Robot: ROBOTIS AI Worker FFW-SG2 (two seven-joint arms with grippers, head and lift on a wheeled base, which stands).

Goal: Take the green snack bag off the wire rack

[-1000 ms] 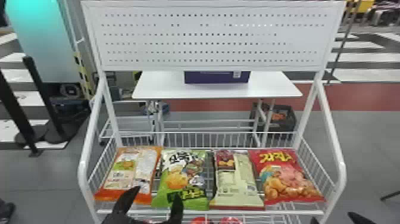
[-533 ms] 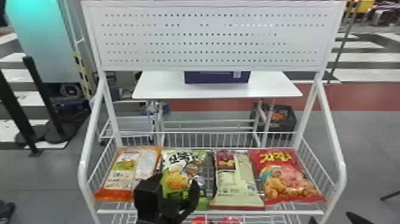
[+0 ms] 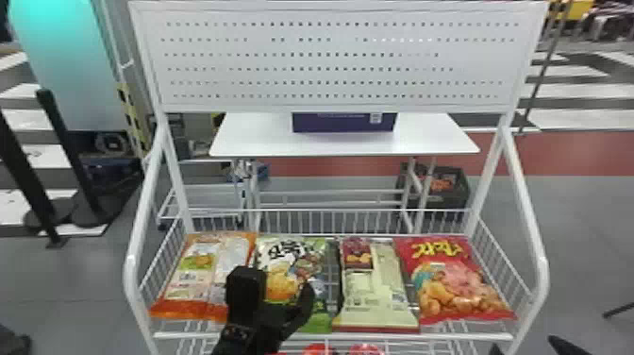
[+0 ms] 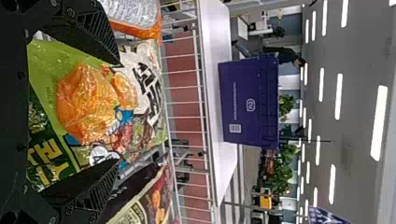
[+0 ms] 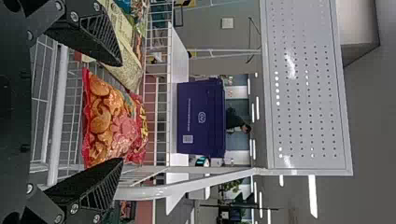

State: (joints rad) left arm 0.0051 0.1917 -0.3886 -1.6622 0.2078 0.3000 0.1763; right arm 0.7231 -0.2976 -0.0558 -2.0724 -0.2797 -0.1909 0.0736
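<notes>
The green snack bag (image 3: 283, 264) lies on the wire rack (image 3: 330, 336), second from the left. Over its front part is my left gripper (image 3: 278, 289), open, one finger near the bag's left edge and the other above its lower right. In the left wrist view the green bag (image 4: 88, 102) spreads between the two parted fingers of my left gripper (image 4: 116, 112); I cannot tell whether they touch it. My right gripper (image 3: 526, 348) waits at the bottom right edge; in the right wrist view this right gripper (image 5: 122, 112) is open, facing the red bag (image 5: 109, 121).
An orange bag (image 3: 198, 274) lies left of the green one; a cream bag (image 3: 372, 292) and a red bag (image 3: 453, 283) lie to its right. White side rails (image 3: 526, 212) and a perforated panel (image 3: 330, 61) frame the rack. Behind stands a white table (image 3: 264, 137) with a purple box (image 3: 344, 122).
My left gripper has moved forward and down over the green bag's front and turned somewhat; its fingers remain apart. The right arm has barely shifted, and the bags lie as before.
</notes>
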